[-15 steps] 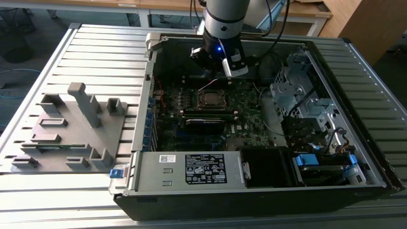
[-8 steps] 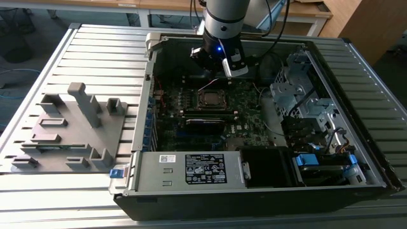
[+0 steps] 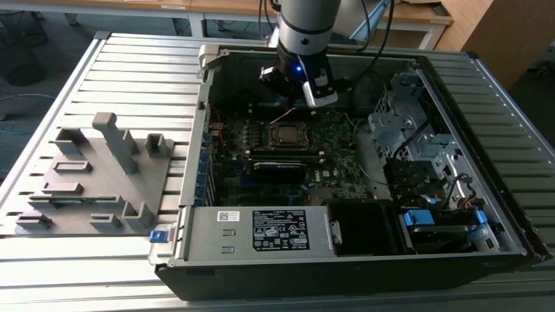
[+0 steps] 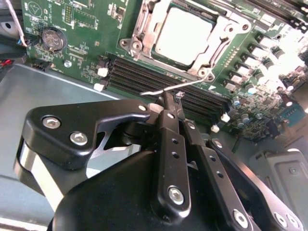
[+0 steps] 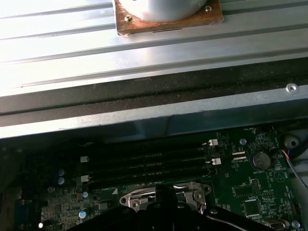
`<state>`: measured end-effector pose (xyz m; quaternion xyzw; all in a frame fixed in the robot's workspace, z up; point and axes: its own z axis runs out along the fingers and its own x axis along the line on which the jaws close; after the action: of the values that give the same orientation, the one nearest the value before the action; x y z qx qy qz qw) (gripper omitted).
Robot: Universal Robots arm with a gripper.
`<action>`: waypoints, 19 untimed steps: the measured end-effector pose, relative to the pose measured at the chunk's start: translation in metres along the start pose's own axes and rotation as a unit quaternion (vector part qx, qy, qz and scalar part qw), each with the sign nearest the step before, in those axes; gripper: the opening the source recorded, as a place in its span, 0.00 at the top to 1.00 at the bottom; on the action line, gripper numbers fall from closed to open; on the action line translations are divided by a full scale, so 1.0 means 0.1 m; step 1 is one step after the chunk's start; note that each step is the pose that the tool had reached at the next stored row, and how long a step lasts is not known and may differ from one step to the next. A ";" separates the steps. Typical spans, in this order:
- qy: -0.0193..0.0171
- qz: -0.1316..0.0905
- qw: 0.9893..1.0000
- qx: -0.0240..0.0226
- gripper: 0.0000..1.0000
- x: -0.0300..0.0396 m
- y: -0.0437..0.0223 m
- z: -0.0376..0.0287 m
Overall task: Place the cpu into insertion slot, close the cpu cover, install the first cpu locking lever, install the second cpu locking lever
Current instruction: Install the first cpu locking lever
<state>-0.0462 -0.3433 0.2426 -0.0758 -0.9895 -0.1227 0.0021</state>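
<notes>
Inside the open computer case on the slatted metal table, your arm hangs over the far end of the motherboard, just beyond the socket in the exterior view. The cpu already lies flat in the socket, its pale metal top showing through the open centre of the cpu cover, which is folded down around it. In the second wrist view your gripper sits low beside the socket, over the black memory slots. Its fingers are drawn narrow, close together. Their tips meet the thin wire cpu locking lever, which runs slantwise from the socket's corner out over the slots. You cannot tell whether the wire is pinched between the tips or only pressed by them. A round coin cell sits on the board well apart from the socket. On the exterior view's left, a grey fixture rests on the table beside the case.
</notes>
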 end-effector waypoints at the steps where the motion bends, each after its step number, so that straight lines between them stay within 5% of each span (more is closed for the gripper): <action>1: 0.000 0.000 1.000 0.000 0.90 0.000 -0.003 0.010; 19: 0.000 0.000 1.000 -0.001 0.90 -0.001 -0.014 0.053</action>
<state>-0.0463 -0.3433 0.2371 -0.0758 -0.9894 -0.1238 0.0020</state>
